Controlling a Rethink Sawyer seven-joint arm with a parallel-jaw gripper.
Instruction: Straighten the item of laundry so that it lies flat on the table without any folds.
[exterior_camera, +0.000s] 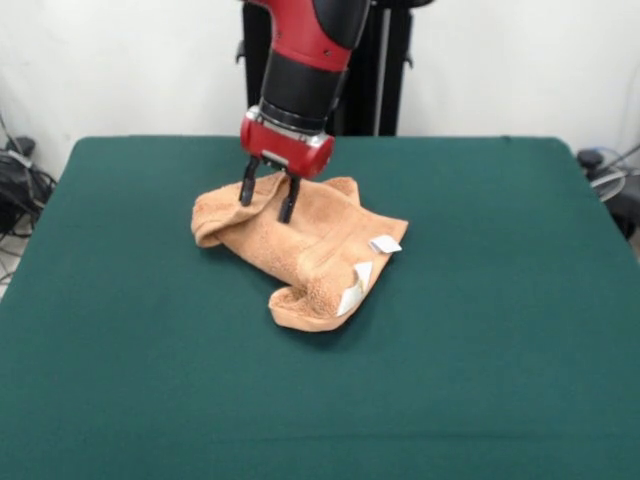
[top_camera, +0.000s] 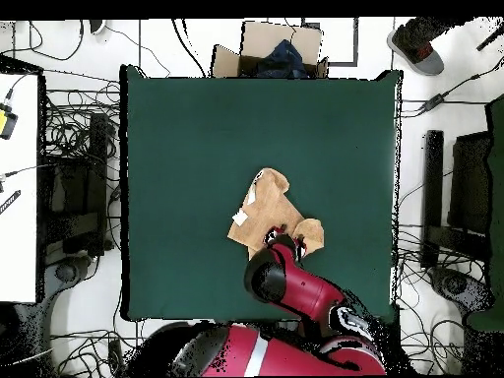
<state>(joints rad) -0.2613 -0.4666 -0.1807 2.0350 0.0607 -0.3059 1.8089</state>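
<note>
One crumpled terry-cloth towel [exterior_camera: 300, 248] is all there is to deal with, and it sits bunched up a little toward the robot's edge of the green tabletop [exterior_camera: 500, 350], roughly midway between the two side edges and well clear of every corner. It is plainly not flat: one end is rolled over on itself, a lobe curls under at the near side, and two small white tags [exterior_camera: 368, 262] poke out along the turned-up edge. Down comes the gripper [exterior_camera: 267, 199], its two black fingers [exterior_camera: 289, 201] parted, tips pressed into the upper fold at the towel's far end, cloth bulging between them, though whether they have closed enough to truly pinch it is hard to say. From overhead the red arm [top_camera: 295, 290] covers that same end of the cloth, so the contact itself is hidden there. This looks like the grasping step, early in the job, nothing spread yet. The next move, I reckon, calls for a firm pinch on that top layer, then a lift and a drag away from the bunched mass so the folded-over part peels open.
</note>
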